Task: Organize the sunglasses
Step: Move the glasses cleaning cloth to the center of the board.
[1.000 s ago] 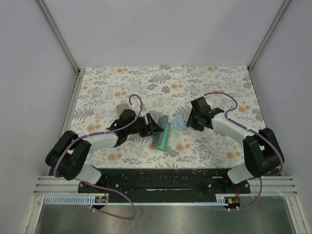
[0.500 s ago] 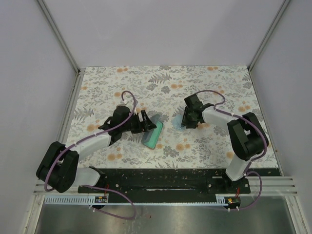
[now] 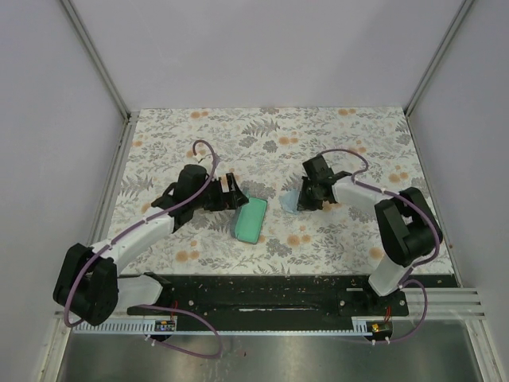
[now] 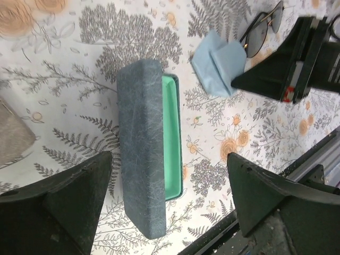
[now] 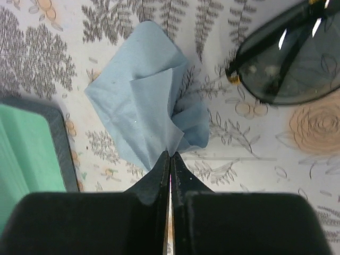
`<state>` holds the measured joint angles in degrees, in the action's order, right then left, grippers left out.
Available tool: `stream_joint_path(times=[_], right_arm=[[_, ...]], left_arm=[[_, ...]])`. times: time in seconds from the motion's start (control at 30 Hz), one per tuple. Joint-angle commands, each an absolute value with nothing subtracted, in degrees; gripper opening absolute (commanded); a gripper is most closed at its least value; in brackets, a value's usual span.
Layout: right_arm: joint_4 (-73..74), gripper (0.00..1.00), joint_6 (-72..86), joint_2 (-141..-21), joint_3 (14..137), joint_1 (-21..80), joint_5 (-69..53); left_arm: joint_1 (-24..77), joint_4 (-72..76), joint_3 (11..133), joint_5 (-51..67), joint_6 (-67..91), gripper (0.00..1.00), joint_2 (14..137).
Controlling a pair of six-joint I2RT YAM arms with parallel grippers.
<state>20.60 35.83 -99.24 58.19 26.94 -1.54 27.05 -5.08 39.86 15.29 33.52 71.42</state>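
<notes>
My right tool [image 5: 170, 156] is pressed together. Its two fingertips meet on the lower corner of a soft, crumpled light-blue cloth [image 5: 143, 111], and they are pinching that corner against the floral-patterned table [image 3: 358, 135]. The rest of the cloth fans away from the tips and lies in folds.

Just past the cloth, on its far right in my right wrist view, lie the thin dark wire-frame sunglasses [image 5: 287, 58]. One dark lens and a small gold hinge show there. They are close to the cloth, but I cannot tell whether the two touch. In my left wrist view the sunglasses sit on the table between the cloth and the black body of my right tool.

My left tool [image 4: 170, 156] is spread wide and holds nothing. One finger [image 4: 58, 207] shows at the lower left of that view and the other at the lower right. On the table beyond them lies an oblong blue-grey hard case [image 4: 146, 143]. It is open, showing a bright green lining, and its long side runs away from the tool. From above, the case lies near the cloth but apart from it.

At the left edge of my left wrist view is a tan-grey object [image 4: 13, 138]. The frame cuts it off, so I cannot tell what it is.
</notes>
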Motion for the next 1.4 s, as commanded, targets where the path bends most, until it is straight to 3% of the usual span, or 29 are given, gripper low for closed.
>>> stream_joint_path(times=[0.0,0.13,0.2,0.23,0.27,0.3,0.33,0.4,0.6,0.9,1.2,1.23,1.3,1.37], right_arm=[[19.95,0.00,35.95,-91.24,53.63,26.98,-5.79],[20.83,0.03,35.95,-84.31,47.39,26.98,-9.66],[21.79,0.09,36.21,-81.14,43.88,26.98,-10.98],[22.23,0.32,36.47,-79.56,42.38,26.98,-11.77],[23.19,0.72,36.56,-78.06,40.97,26.98,-12.13],[24.25,0.89,37.00,-76.22,39.74,26.98,-11.95],[24.78,0.90,37.52,-74.20,38.51,26.98,-11.34],[25.92,0.87,38.75,-69.28,37.18,26.98,-8.98],[30.67,0.57,37.71,-65.47,41.03,26.98,2.97],[29.10,0.49,34.63,-78.39,47.37,26.98,5.45],[19.43,0.44,35.51,-86.12,44.30,26.90,-2.63],[18.73,0.40,35.59,-87.00,43.95,26.98,-3.16],[18.28,0.20,36.12,-87.71,43.33,26.98,-3.25],[18.37,0.09,36.56,-87.45,42.28,26.98,-3.34]], left_arm=[[26.81,-10.97,45.26,10.55,28.48,0.92,67.15],[27.68,-15.46,48.42,9.94,25.49,0.92,65.83],[29.87,-16.87,50.00,9.23,24.61,0.92,66.27],[31.19,-17.40,50.97,8.53,24.17,0.92,67.05],[32.77,-18.10,52.11,7.57,23.73,0.92,67.84],[34.26,-18.63,53.34,6.17,23.47,0.92,68.98],[36.02,-19.07,54.39,5.11,23.21,0.91,70.39],[39.01,-19.25,56.94,3.70,23.03,0.90,73.63],[45.61,-18.81,65.73,3.25,22.59,0.78,85.41],[46.93,-18.81,76.28,3.60,22.50,0.69,100.45],[46.85,-18.99,81.73,2.37,23.64,0.67,108.45],[46.76,-18.90,82.17,2.63,23.82,0.66,109.15],[46.76,-18.81,82.88,3.25,24.08,0.65,110.47],[46.85,-18.81,83.67,3.60,24.17,0.62,111.79]])
